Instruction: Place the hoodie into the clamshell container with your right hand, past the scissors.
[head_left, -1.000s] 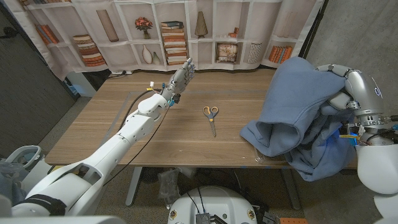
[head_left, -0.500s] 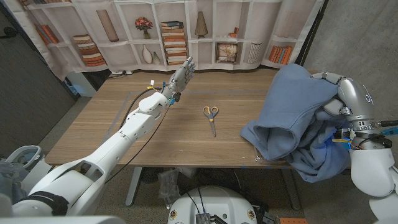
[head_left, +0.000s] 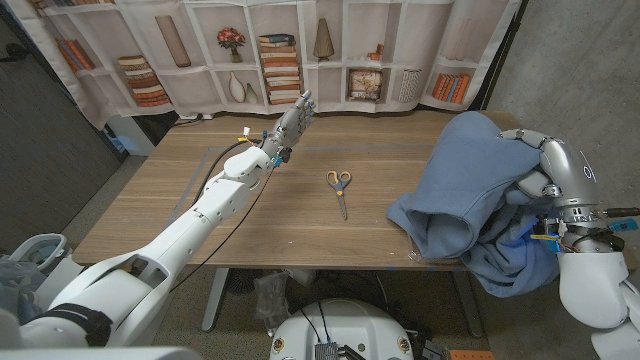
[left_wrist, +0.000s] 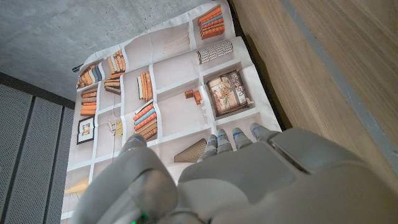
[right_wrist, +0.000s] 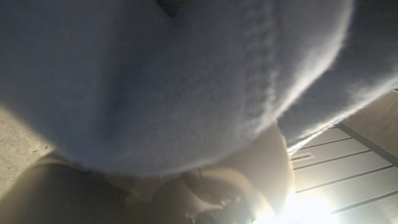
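A blue hoodie (head_left: 470, 195) hangs bunched over the table's right end, its lower folds on the wood. My right hand (head_left: 540, 170) grips it high on its right side, fingers buried in the fabric. The same blue cloth (right_wrist: 174, 81) lies right against the right wrist camera. Orange-handled scissors (head_left: 339, 190) lie on the middle of the table, well left of the hoodie. A bit of clear plastic (head_left: 415, 256) peeks out under the hoodie at the table's front edge; I cannot tell whether it is the clamshell container. My left hand (head_left: 292, 122) is raised over the far side, fingers straight and apart, holding nothing.
The wooden table (head_left: 200, 220) is bare wood on its left half. A printed bookshelf backdrop (head_left: 270, 55) hangs behind the far edge, and a grey wall stands to the right. The backdrop (left_wrist: 186, 93) also appears beyond my left hand (left_wrist: 236, 180) in the left wrist view.
My right hand has dropped lower and swung slightly left with the hoodie, so the fabric has sagged lower. The left arm and the scissors have not moved.
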